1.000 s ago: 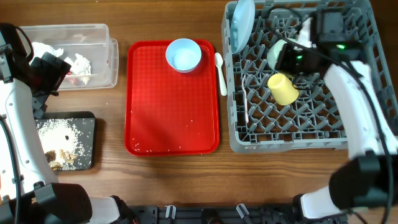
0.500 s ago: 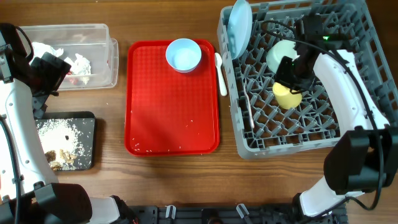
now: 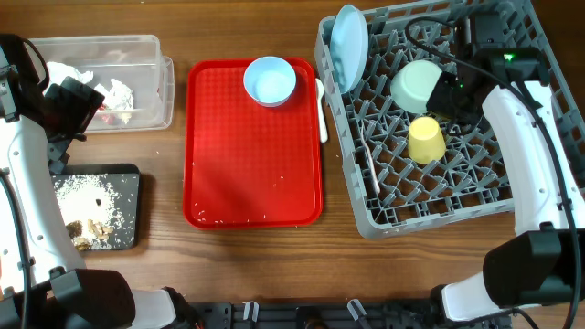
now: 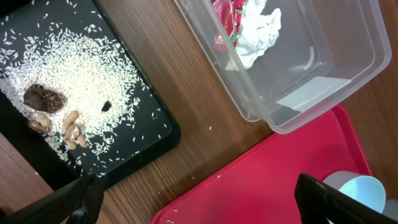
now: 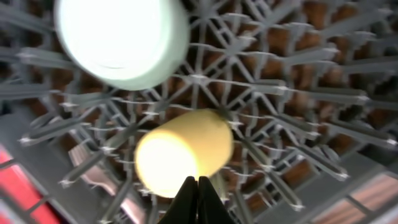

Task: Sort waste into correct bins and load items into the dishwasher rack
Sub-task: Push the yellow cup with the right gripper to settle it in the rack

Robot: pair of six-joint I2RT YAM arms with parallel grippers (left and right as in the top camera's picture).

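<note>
Waste looks sorted, the rack half loaded. Napkins (image 3: pixel 114 91) and wrapper (image 4: pixel 227 18) lie in the tub (image 3: pixel 137 44) at the far-left corner, scraps (image 3: pixel 91 233) on the black tray (image 3: pixel 130 178) by the left edge. Plate (image 3: pixel 350 37), mint bowl (image 3: pixel 417 85), cup (image 3: pixel 426 140) and fork (image 3: pixel 370 174) sit in the rack (image 3: pixel 439 206) at the right end. The blue bowl (image 3: pixel 270 80) and spoon (image 3: pixel 321 96) wait mid-counter. The left gripper (image 4: pixel 196 199) gapes empty. The right gripper (image 5: pixel 193 190), pinched together on nothing, has drawn off the cup, and the rack has skewed.

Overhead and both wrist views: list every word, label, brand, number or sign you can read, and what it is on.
No text is legible in any view.
Red snack wrapper in the clear plastic tub: any print is too blurred to read.
Dishwasher rack and red serving tray: no markings visible.
</note>
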